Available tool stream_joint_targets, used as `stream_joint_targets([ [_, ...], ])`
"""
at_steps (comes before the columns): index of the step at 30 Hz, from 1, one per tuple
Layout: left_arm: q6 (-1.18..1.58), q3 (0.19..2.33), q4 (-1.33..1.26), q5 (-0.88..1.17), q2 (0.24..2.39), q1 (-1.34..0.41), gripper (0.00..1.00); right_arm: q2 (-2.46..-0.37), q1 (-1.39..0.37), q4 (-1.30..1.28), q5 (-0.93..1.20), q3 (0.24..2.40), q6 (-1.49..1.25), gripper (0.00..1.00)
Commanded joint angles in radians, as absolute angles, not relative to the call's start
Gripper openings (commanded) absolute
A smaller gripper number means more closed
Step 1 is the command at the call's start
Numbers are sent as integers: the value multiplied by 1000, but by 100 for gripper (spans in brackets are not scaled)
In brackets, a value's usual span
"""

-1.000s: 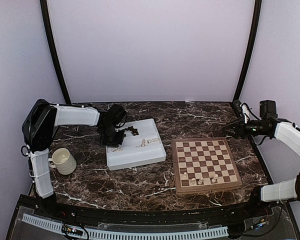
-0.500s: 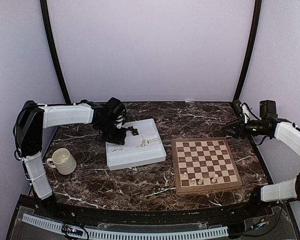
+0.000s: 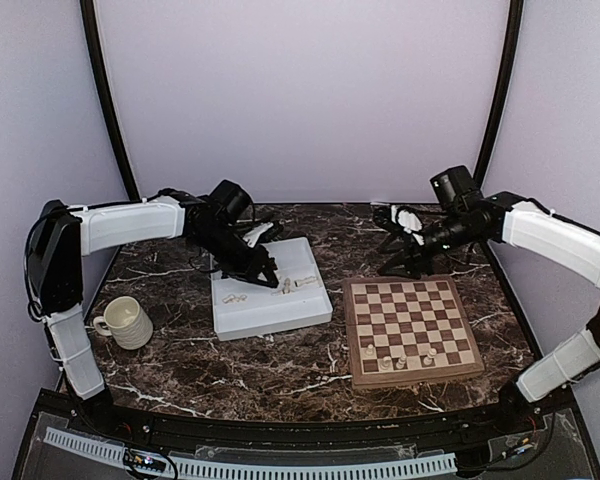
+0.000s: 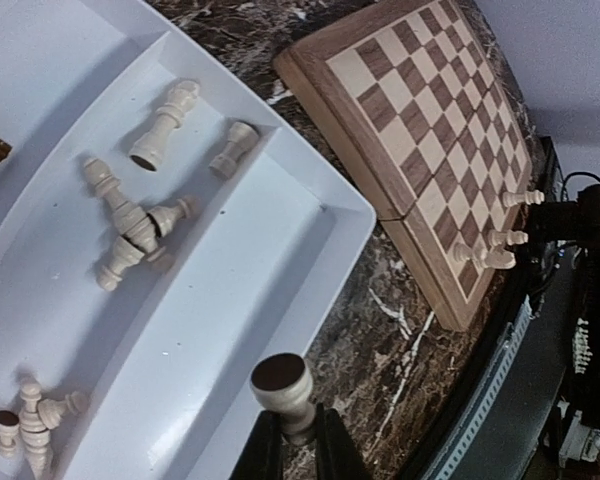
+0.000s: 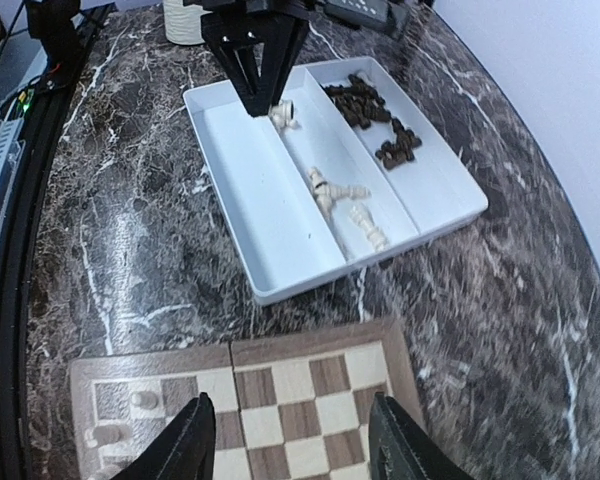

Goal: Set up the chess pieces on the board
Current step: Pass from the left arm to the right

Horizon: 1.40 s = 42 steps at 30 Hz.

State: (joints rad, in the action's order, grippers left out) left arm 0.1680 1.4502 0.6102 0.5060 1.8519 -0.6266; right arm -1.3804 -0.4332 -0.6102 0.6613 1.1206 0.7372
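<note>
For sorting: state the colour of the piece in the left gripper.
Cream-white chess piece; the left wrist view shows it best.

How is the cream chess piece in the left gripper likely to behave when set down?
The cream piece pinched by the left gripper looks small and rigid, so it is probably light. Its round turned body would likely roll if dropped sideways, like those lying in the tray.
</note>
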Motion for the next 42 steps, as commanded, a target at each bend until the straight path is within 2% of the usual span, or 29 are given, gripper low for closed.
stream_joint_targets([
  [1, 87, 1473, 684, 747, 1791, -631, 9, -1484, -600, -632, 460, 1252, 884, 54],
  [11, 83, 1442, 713, 992, 1785, -641, 9, -1676, -877, -553, 187, 1411, 1015, 55],
  [21, 69, 1450, 716, 1080, 1793, -674, 9, -1767, -978, -571, 148, 1516, 1022, 54],
  [27, 45, 1476, 753, 1090, 1811, -685, 9, -1774, -1018, -607, 124, 1512, 1066, 45],
  [36, 47, 1487, 752, 1082, 1819, -687, 9, -1750, -1037, -629, 109, 1493, 1075, 20],
  [39, 51, 1494, 748, 1053, 1816, -686, 14, -1746, -1037, -628, 116, 1480, 1043, 11],
  [42, 87, 1483, 699, 967, 1778, -687, 21, -1735, -1027, -610, 133, 1460, 969, 8],
])
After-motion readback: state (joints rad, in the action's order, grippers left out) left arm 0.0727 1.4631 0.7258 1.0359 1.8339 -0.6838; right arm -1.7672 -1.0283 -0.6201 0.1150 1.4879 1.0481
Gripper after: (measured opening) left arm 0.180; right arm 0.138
